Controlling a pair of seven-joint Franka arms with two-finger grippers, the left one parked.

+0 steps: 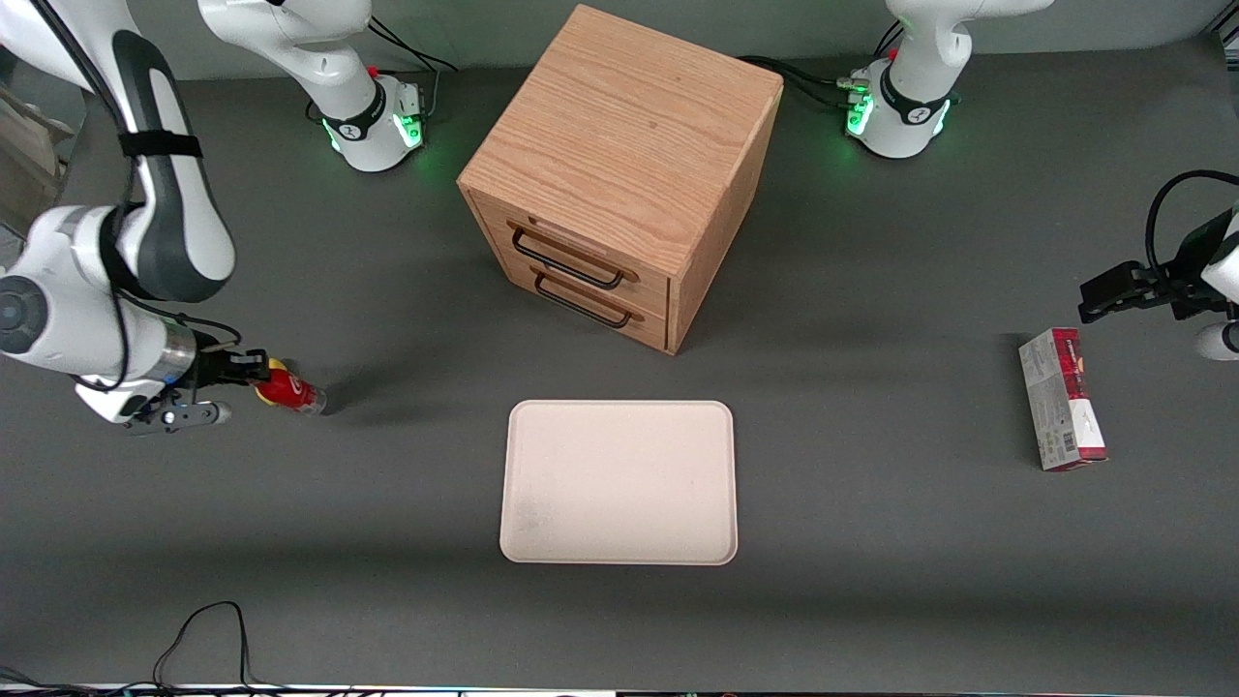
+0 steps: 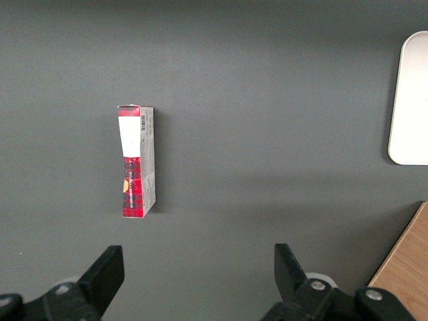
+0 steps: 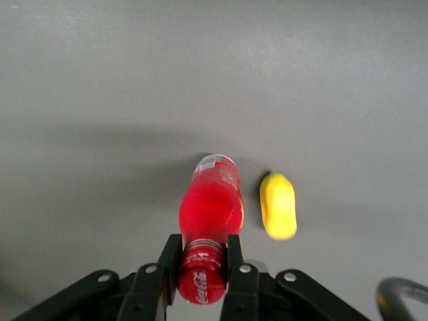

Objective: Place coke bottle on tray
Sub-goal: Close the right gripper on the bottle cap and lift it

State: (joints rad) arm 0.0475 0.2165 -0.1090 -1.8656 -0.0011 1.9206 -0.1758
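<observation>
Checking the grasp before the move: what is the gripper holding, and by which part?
The gripper holds the coke bottle by its neck, just below the red cap.

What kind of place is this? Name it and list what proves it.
Most likely a robot lab bench: a dark matte table, arm bases bolted to it, staged props such as the wooden cabinet and tray, and the gripper clamping the coke bottle.

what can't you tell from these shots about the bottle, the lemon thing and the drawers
- Coke bottle, front view: the gripper covers its cap end.
- Yellow lump, front view: nearly all hidden by the gripper and bottle.
- Cabinet drawers: contents unseen.
- Tray, left wrist view: cut off by the picture's edge.
</observation>
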